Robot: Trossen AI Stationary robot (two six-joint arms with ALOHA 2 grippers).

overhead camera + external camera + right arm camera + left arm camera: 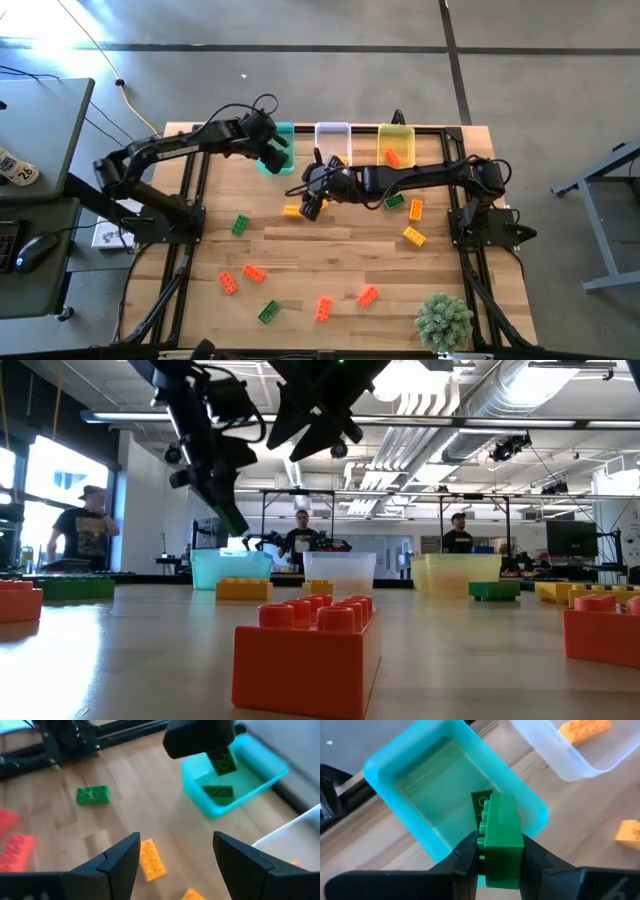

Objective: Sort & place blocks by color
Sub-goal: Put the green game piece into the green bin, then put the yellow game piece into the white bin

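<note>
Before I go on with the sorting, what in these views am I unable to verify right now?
- Contents of the teal bin: high view, the left hand covers most of it.
- Yellow brick beside the right hand: high view, the arm partly hides it.
- Clear bin: left wrist view, cut off by the picture edge.
- Bin contents: low view, translucent walls blur them.
- Green brick grip depth: left wrist view, the fingers hide its lower part.

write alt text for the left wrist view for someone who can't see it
The left hand holds a green studded plastic toy brick between its two dark fingers, above a translucent teal plastic bin on the wooden table. Beside the teal bin, a clear plastic bin holds a yellow-orange brick; another yellow brick lies on the table.
</note>
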